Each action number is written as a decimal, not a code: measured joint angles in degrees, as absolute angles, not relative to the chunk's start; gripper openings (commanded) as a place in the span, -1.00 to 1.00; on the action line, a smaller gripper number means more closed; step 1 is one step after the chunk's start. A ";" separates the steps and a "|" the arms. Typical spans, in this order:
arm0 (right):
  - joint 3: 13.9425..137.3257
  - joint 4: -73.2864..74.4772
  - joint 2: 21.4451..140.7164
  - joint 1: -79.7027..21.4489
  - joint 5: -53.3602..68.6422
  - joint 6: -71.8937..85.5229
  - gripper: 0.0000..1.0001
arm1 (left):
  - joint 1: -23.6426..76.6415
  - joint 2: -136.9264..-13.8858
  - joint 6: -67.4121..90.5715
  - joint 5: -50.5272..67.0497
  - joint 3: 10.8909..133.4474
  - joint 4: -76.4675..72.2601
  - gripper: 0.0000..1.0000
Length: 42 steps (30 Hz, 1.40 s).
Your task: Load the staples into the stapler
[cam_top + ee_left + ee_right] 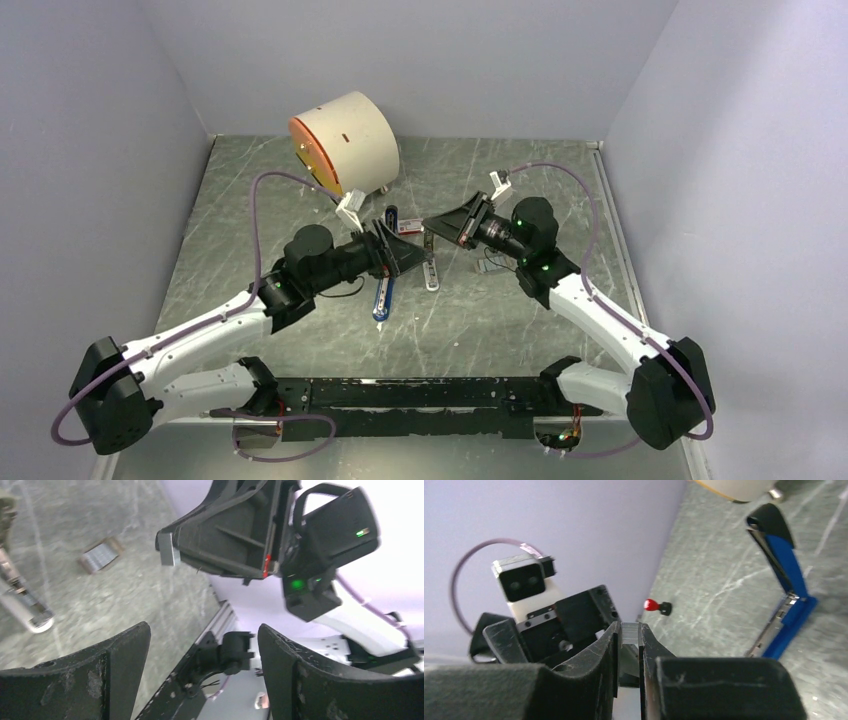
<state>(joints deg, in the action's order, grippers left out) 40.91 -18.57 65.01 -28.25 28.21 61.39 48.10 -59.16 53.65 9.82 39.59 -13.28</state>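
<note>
Pinching the staples (630,631) at their very tips, the right fingers (651,652) are closed on the short silvery strip and hold it in the air above the bench (520,320). One end of the strip pokes out past the tips. The left fingers (125,655) stand wide apart with nothing between them.

The stapler (791,565) lies on the bench, hinged open in a V. Its black-tipped blue arm is raised and the silver channel is bare below it. In the right wrist view it sits off to the right of the strip and higher, well apart from it. In the top view the stapler (383,297) has its long axis running roughly from near to far, and it lies on the left arm's side of the right fingers. The right arm holds the strip, so I judge that it must pass the strip to the left fingers.

In the top view the left arm's head covers the stapler's middle, hinge included. Just beside it lies a second, grey-white stapler, hinged open. A small ribbed block (100,555), perhaps spare staples, is too blurred to be sure of.
</note>
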 measured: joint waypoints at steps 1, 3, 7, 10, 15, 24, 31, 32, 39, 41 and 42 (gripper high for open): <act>40.73 -20.03 64.71 -28.08 29.17 62.50 -0.66 | 48.03 -59.44 54.72 10.37 39.59 -15.31 0.65; 40.25 -22.76 64.03 -27.75 30.85 64.71 -0.65 | 48.03 -59.92 56.86 11.05 39.57 -19.70 0.66; 39.81 -26.61 63.07 -27.31 33.26 68.14 -0.65 | 48.01 -60.12 59.81 11.44 39.57 -26.92 0.64; 39.81 -28.64 62.28 -27.05 34.74 70.37 -0.65 | 47.92 -60.47 61.04 11.90 39.57 -30.41 0.40; 39.81 -30.46 60.95 -26.85 36.42 72.58 -0.65 | 47.92 -62.63 62.15 13.15 39.57 -33.63 0.11; 39.81 -31.51 59.27 -26.57 37.85 74.06 -0.65 | 47.70 -63.20 62.39 13.54 39.57 -37.63 0.11; 39.81 -31.51 58.26 -26.46 38.74 74.59 -0.65 | 47.05 -63.37 62.76 14.85 39.57 -40.47 -0.03; 39.81 -31.48 57.95 -26.41 38.85 74.56 -0.65 | 46.96 -63.51 62.83 15.11 39.57 -40.88 -0.08; 39.81 -31.46 57.19 -26.24 39.24 74.54 -0.65 | 46.59 -64.16 62.85 16.99 39.59 -42.11 -0.38; 39.81 -31.44 57.12 -26.20 39.27 74.54 -0.65 | 46.57 -64.69 62.98 17.41 39.59 -42.30 -0.44; 39.81 -31.42 57.12 -26.20 39.29 74.54 -0.65 | 46.52 -64.90 63.02 17.65 39.59 -42.44 -0.48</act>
<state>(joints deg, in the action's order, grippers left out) 39.81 -31.42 57.12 -26.20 39.29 74.54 46.52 -64.90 63.02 17.65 39.59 -42.44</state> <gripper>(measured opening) 0.185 0.303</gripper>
